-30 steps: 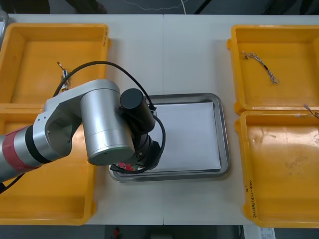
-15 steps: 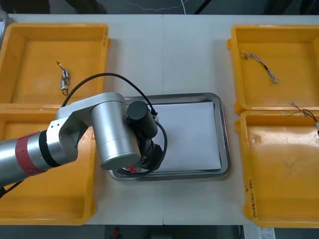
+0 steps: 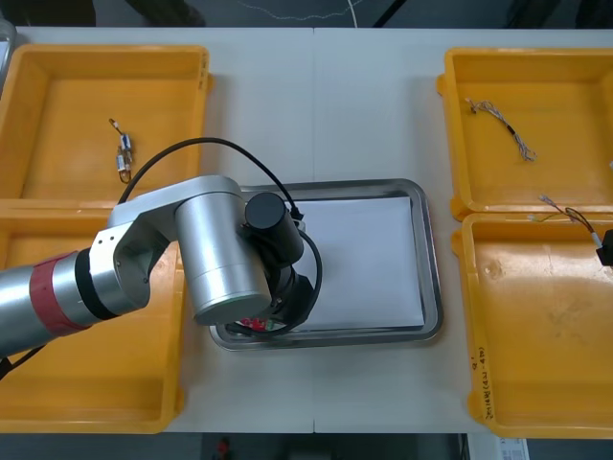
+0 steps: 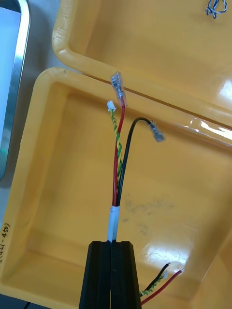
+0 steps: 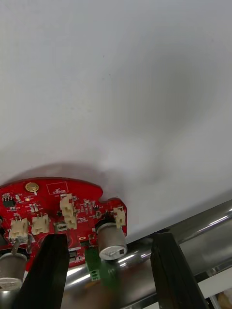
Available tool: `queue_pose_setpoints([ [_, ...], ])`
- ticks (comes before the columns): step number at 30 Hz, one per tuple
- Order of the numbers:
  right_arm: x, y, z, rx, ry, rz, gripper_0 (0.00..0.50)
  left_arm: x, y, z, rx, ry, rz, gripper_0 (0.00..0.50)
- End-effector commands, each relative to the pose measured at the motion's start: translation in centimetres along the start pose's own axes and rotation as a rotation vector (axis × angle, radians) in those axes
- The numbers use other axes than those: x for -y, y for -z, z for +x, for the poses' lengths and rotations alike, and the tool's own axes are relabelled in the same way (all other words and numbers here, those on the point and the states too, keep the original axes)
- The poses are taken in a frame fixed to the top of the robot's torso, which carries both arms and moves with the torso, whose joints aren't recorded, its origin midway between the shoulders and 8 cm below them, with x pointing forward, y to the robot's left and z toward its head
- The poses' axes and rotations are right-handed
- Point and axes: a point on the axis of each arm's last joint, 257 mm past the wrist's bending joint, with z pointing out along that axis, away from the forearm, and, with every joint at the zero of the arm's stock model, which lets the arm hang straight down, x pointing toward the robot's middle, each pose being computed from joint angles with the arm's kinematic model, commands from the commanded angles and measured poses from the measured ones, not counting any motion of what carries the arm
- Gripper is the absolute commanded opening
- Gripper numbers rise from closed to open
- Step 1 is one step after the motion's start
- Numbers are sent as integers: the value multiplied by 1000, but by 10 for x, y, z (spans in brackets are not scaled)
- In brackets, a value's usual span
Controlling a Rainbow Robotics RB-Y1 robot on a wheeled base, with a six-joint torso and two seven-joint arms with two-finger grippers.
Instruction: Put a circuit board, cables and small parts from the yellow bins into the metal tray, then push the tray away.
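Right edge, mid-height: red and yellow cable point(image 3: 563, 213) has crept further left into frame over the last second, and the right gripper point(image 3: 605, 247) tip now shows behind it. Left arm point(image 3: 215, 254) shifted right and slightly lower, uncovering the small metal part point(image 3: 123, 158) at upper left.

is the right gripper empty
No: the right gripper is shut on a red, black and yellow-green cable over a yellow bin; the left gripper stands open by the circuit board at the rim of the metal tray.

Setting was a robot electronics-assembly lab bench: light table point(image 3: 326, 105), yellow bins point(image 3: 96, 105) to both sides of the left gripper point(image 5: 108, 237), metal tray point(image 3: 433, 287) and round red circuit board point(image 5: 53, 203) beneath it, terminal-tipped cable point(image 4: 117, 164) farther right.
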Motion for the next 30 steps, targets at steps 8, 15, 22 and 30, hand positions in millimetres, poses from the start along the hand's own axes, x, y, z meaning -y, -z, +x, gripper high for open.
queue_pose_setpoints([
  [8, 2, 11, -8, 7, 148, 54, 0, 15, 15, -18, 50, -56, 22, 500],
  [15, 2, 11, -8, 7, 159, 55, 0, 0, 44, -26, 46, -25, 3, 500],
  [22, 3, 11, -8, 7, 167, 58, 0, -20, 88, -37, 56, 16, -16, 500],
  [30, -6, 15, -14, 11, 233, 50, 0, -51, 131, -47, 67, 77, -50, 500],
])
